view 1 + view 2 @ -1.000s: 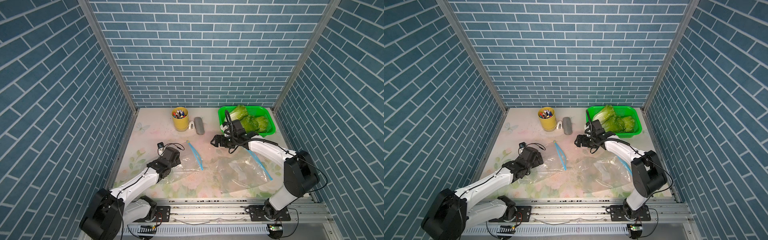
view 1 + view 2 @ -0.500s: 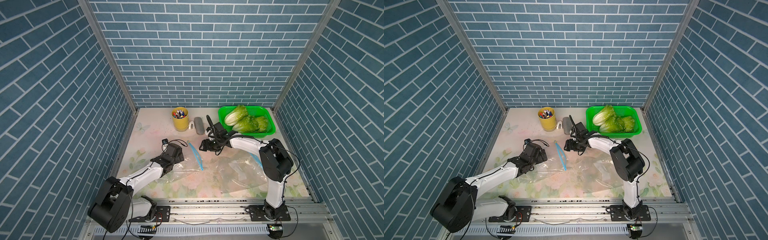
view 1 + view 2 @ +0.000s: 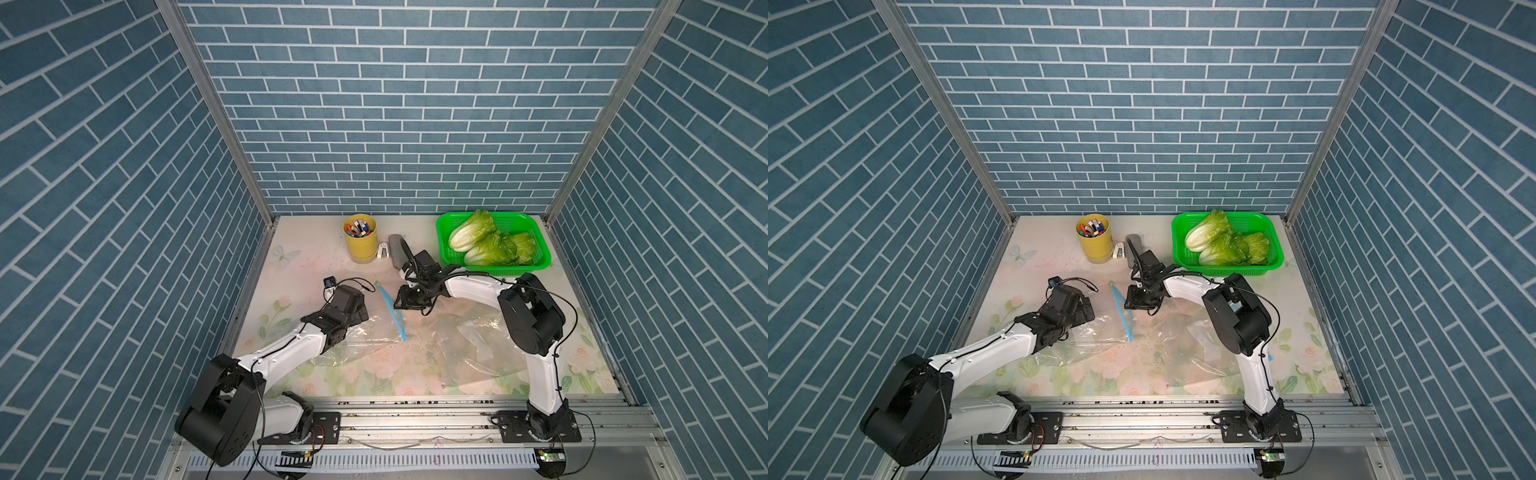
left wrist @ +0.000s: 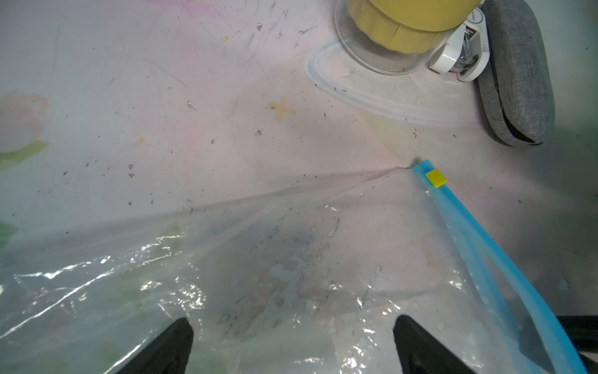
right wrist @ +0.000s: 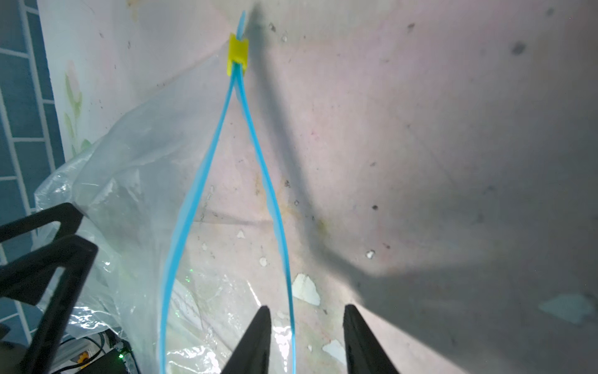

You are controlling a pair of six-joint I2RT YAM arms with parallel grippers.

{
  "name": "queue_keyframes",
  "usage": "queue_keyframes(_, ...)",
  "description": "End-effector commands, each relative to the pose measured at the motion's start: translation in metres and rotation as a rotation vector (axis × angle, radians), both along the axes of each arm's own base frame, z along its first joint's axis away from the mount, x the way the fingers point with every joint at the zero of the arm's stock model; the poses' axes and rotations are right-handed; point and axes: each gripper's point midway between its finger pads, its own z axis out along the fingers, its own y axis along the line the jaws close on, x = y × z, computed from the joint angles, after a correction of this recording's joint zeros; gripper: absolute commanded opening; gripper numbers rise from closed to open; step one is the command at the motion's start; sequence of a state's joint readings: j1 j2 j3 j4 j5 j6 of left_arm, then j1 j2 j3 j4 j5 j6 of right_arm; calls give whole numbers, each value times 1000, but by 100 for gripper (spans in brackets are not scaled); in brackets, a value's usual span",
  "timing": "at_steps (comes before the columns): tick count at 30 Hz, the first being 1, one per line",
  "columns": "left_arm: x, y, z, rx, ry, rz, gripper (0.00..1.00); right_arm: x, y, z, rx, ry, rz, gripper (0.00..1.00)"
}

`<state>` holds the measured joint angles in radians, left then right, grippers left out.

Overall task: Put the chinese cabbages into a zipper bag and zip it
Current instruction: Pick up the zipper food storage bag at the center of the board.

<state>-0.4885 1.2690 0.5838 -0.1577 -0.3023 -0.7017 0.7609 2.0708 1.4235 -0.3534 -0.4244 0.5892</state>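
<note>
Three chinese cabbages [image 3: 484,241] [image 3: 1219,243] lie in a green basket [image 3: 494,270] [image 3: 1225,270] at the back right. A clear zipper bag [image 3: 374,332] [image 4: 259,259] lies flat, its blue zipper mouth [image 3: 392,309] [image 5: 194,194] gaping, with a yellow slider [image 4: 436,178] [image 5: 238,53] at the far end. My right gripper [image 3: 399,303] [image 5: 307,309] is at the mouth, jaws apart, with one blue zipper strip between them. My left gripper [image 3: 361,309] [image 4: 291,323] hovers wide open over the bag's film, holding nothing.
A yellow cup of pens [image 3: 360,239], a white stapler [image 3: 383,251] and a grey case [image 3: 397,251] stand at the back middle. A second clear bag [image 3: 469,345] lies under the right arm. Blue brick walls close in three sides.
My right gripper has swung left from beside the basket to the bag's zipper mouth, and its jaws have narrowed. The left gripper has crept a little further onto the bag.
</note>
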Motion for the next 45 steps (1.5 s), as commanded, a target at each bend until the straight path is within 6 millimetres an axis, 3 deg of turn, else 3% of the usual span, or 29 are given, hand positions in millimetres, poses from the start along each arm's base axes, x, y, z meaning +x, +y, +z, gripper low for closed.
queue_keyframes(1, 1, 4, 8, -3, -16, 28, 99, -4, 7, -3, 2, 40, 3, 31)
queue_keyframes(5, 0, 5, 8, 1, -9, 30, 99, -6, 14, -6, 26, 56, 18, 29)
queue_keyframes(12, -1, 5, 13, -4, -14, 30, 99, -8, 20, -3, 51, 60, 30, 11)
queue_keyframes(14, -2, 6, 15, -5, -11, 31, 99, -9, 21, 1, 64, 56, 32, 2)
queue_keyframes(19, -6, 9, 29, -9, -21, 43, 99, -5, 19, 22, 86, -3, 29, 0)
queue_keyframes(25, -16, 12, 59, -28, -39, 42, 99, -4, 15, 51, 117, -65, 21, 0)
queue_keyframes(27, -16, 11, 81, -53, -77, 35, 99, 0, 13, 63, 120, -101, 9, 0)
queue_keyframes(34, -30, 6, 123, -100, -87, 3, 99, 6, 7, 108, 167, -203, -26, 0)
queue_keyframes(41, -31, -23, 173, -84, -94, -103, 97, 12, -4, 156, 182, -303, -75, 0)
queue_keyframes(45, -29, -52, 187, -109, -95, -175, 93, 13, -10, 179, 204, -344, -107, 0)
